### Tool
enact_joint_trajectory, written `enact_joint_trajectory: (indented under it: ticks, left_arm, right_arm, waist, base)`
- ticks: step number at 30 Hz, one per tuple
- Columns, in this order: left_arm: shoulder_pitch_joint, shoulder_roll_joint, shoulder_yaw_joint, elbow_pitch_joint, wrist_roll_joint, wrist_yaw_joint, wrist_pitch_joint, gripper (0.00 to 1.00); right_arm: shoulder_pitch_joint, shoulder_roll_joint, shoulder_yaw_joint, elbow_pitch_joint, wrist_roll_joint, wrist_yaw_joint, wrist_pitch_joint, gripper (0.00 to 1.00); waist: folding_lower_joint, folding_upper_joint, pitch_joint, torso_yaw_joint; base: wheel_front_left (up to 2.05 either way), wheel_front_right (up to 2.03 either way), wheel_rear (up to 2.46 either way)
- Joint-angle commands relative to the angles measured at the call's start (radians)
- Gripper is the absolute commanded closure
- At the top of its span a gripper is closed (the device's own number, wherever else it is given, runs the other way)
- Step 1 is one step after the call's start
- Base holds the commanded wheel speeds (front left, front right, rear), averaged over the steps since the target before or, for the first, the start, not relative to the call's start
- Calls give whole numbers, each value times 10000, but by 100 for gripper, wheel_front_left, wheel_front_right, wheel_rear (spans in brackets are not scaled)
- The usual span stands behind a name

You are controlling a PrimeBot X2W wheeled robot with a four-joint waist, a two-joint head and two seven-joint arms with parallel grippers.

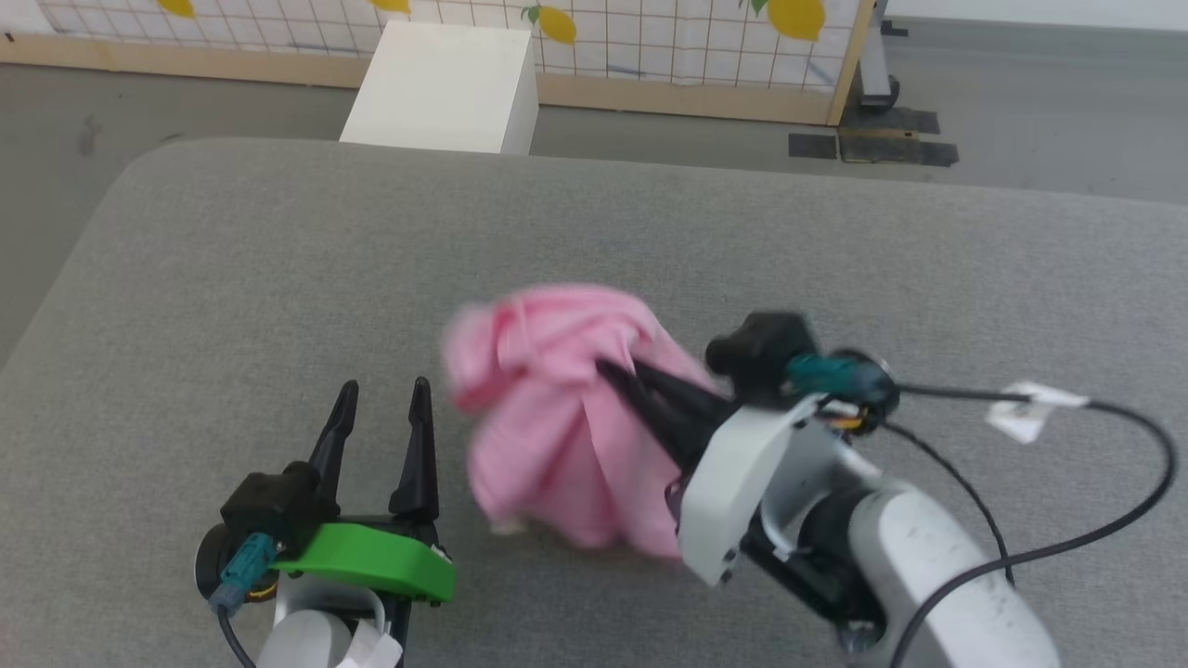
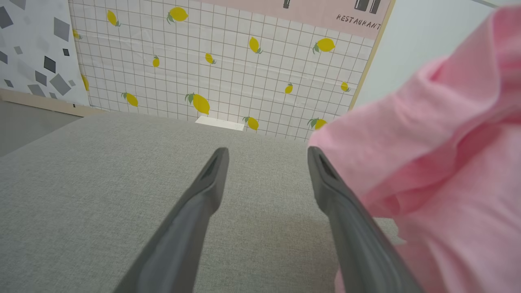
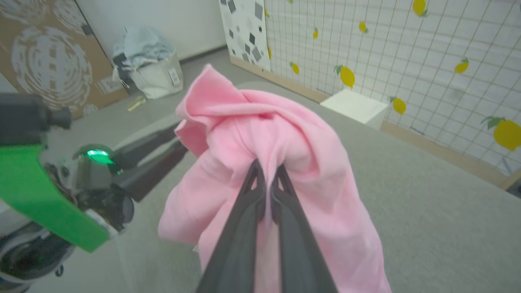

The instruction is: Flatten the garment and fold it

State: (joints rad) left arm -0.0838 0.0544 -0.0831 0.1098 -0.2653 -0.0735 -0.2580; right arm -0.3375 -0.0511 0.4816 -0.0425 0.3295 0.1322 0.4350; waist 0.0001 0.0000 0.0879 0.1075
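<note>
Grey floor point(image 1: 186, 102), lemon-print grid wall point(image 1: 650, 37) (white box point(image 1: 445, 88) beside)

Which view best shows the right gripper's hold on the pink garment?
Right wrist view: up close, the right gripper is shut on a fold of the pink garment. Head view blurs the whole bundle; left wrist view catches its edge beside the left gripper.

Motion blur over the garment point(image 1: 557, 436), right pincer point(image 1: 611, 371) fingertips deep in its folds

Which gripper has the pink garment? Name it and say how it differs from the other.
The right gripper: its fingers are pinched shut on the bunched garment. The left gripper stands open beside the garment, with nothing between its fingers.
</note>
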Motion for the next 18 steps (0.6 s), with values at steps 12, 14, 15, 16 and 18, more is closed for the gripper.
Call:
enact_joint_trajectory:
  ticks: [12, 14, 15, 16, 18]
  left_arm:
    - [-11, -41, -56, -79, 95, 2, -38, 0]
    - [-55, -41, -68, -77, 87, 1, -38, 0]
    - [-69, -41, -71, -75, 86, 0, -38, 0]
    - [-80, -41, -69, -72, 90, -2, -38, 0]
    - [-84, -41, -48, -79, 103, -5, -38, 0]
  right_arm:
    - [891, 7, -3434, 1041, -925, -15, 209, 100]
    - [1305, 8, -4259, 1619, -1316, -15, 324, 100]
    - [1443, 8, -4544, 1794, -1463, -15, 339, 100]
    - [1611, 8, -4961, 1957, -1632, -15, 313, 100]
    - [1855, 8, -5644, 2082, -1809, -15, 176, 57]
  waist:
    - [-1, 0, 56, -226]
    - [-1, 0, 120, -227]
    - [-1, 0, 136, -226]
    - [-1, 0, 158, -233]
    - [-1, 0, 184, -257]
  base:
    - [0, 0, 0]
    - [0, 0, 0]
    - [0, 0, 0]
    - [0, 0, 0]
    - [0, 0, 0]
